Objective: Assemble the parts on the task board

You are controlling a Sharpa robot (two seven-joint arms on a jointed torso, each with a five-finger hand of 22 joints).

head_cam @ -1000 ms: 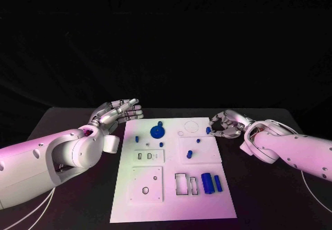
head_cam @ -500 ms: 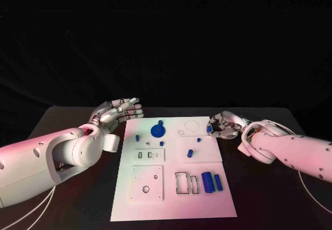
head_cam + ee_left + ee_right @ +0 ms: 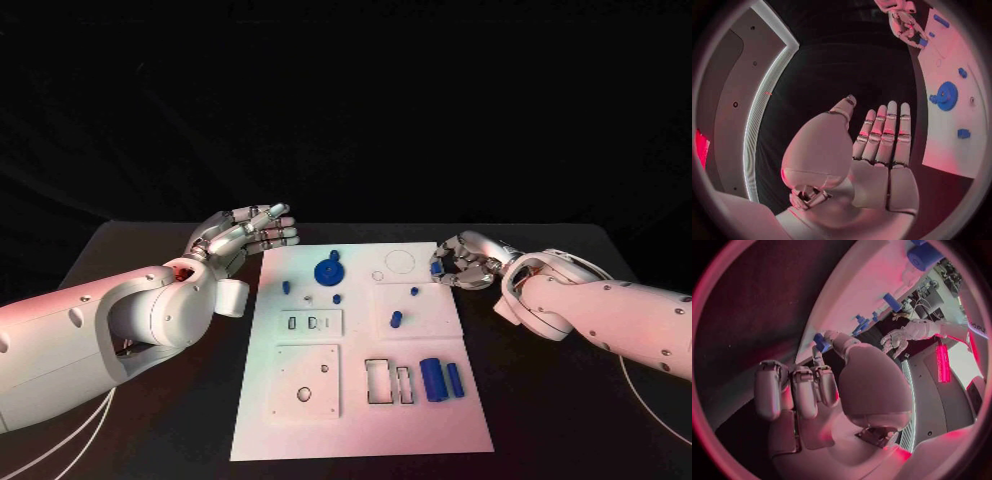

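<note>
While the flat white rectangular task board (image 3: 361,350) lies lengthwise down the middle of the black table (image 3: 130,260), both white arms sit at its far end, one on each side. The left hand (image 3: 242,237) hovers just beside the board's far left corner with its silver fingers straight, close together and holding nothing; the left wrist view shows the same flat empty palm. It has not shifted over the last second.

The right hand (image 3: 464,262) is at the board's far right edge, fingers curled in. Over that second it has drawn slightly inward over the board and turned a little, and the small blue block (image 3: 436,268) has stayed at its fingertips. In the right wrist view this piece (image 3: 821,342) sits pinched between the thumb and a fingertip, just over the board's rim, so I judge it lifted and ready to be carried to a seat.

On the board, the round blue toothed gear (image 3: 329,270) stands near the far middle, the two blue cylinders (image 3: 441,381) lie on their sides near the right edge at the near end, and the small blue pegs (image 3: 395,320) dot the centre, all unmoved. The rectangular cut-outs (image 3: 385,383) beside the cylinders are still unfilled, so most of the assembly seems to remain.
</note>
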